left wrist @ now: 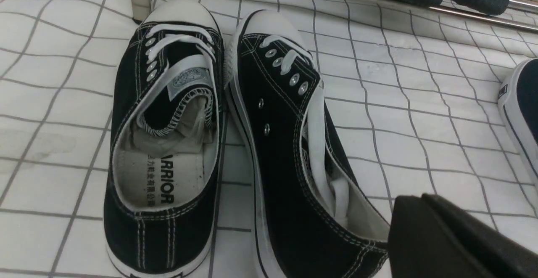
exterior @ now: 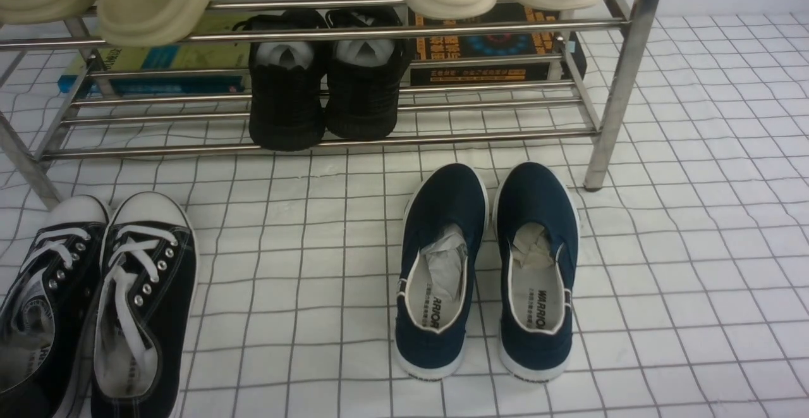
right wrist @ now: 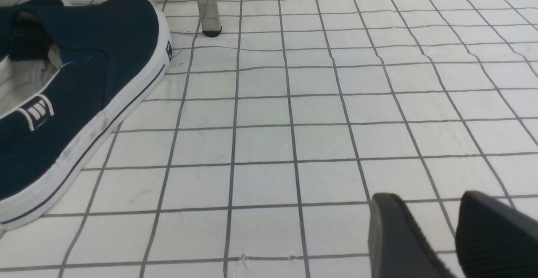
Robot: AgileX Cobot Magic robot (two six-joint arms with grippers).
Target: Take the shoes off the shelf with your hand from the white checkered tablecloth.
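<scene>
- The shoes (exterior: 95, 304), a black lace-up pair with white toe caps, lie side by side on the white checkered tablecloth (exterior: 695, 247), at the robot's left, with the toes toward the shelf (exterior: 622, 76). They touch each other along the inner sides, so the pair takes only a little place.
- The pair is not on the chrome bars. It stands on the cloth just beside the left front leg of the rack.
- In the left wrist view the left gripper (left wrist: 458, 240) shows only as one dark block at the heel of the nearer sneaker. It seems to be very close to the heel collar, but it cannot be told if it touches, and it is pressed together.
- The right gripper (right wrist: 454, 236) hangs over bare cloth with a visible gap between its two fingers, so it is spread and holds nothing. It is near the navy slip-ons (exterior: 486, 266) and well apart from the black pair.
- The black knit shoes (exterior: 325, 76) rest on the lower bars, and the beige slippers (exterior: 158, 0) on the upper tier. Probably these are not part of the work.
</scene>
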